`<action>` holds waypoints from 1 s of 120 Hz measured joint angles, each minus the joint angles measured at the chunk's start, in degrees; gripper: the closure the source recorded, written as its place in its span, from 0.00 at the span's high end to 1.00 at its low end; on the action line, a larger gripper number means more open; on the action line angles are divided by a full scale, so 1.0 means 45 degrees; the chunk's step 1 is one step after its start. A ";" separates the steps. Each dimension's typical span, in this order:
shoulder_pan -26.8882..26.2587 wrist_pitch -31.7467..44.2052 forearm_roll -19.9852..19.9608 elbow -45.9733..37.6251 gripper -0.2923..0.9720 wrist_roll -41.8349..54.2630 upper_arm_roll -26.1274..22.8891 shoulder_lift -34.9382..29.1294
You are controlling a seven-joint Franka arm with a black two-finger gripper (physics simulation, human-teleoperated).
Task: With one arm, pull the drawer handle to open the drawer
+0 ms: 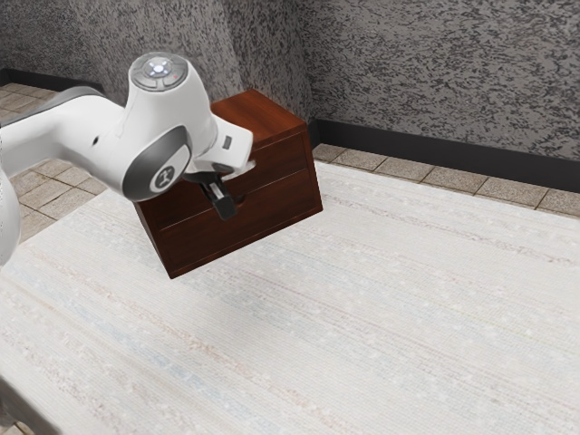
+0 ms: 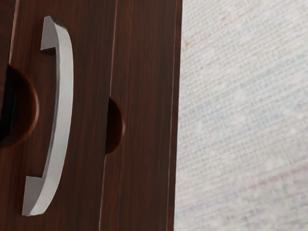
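Exterior view puts the gripper (image 1: 222,201) close against the front of the one wooden cabinet (image 1: 281,181) on the table (image 1: 408,308); I cannot tell how wide it stands. Wrist view shows one silver handle (image 2: 57,120) on the drawer (image 2: 91,144), apparently not yet grasped. The drawer looks shut, so the grasp and the pull both seem left to do.
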 joint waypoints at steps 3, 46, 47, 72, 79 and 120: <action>0.0063 0.0067 -0.0032 0.0007 0.77 0.0036 -0.0001 -0.0054; 0.0383 0.0600 -0.1445 0.1492 0.77 0.0927 -0.0003 -0.1560; 0.0396 0.0611 -0.1460 0.1494 0.77 0.0947 -0.0003 -0.1572; 0.0654 0.0771 -0.1780 0.1522 0.77 0.1419 -0.0001 -0.1729; 0.0660 0.0805 -0.1816 0.1519 0.77 0.1528 -0.0005 -0.1728; 0.0667 0.1056 -0.2135 0.1811 0.77 0.2015 -0.0041 -0.2241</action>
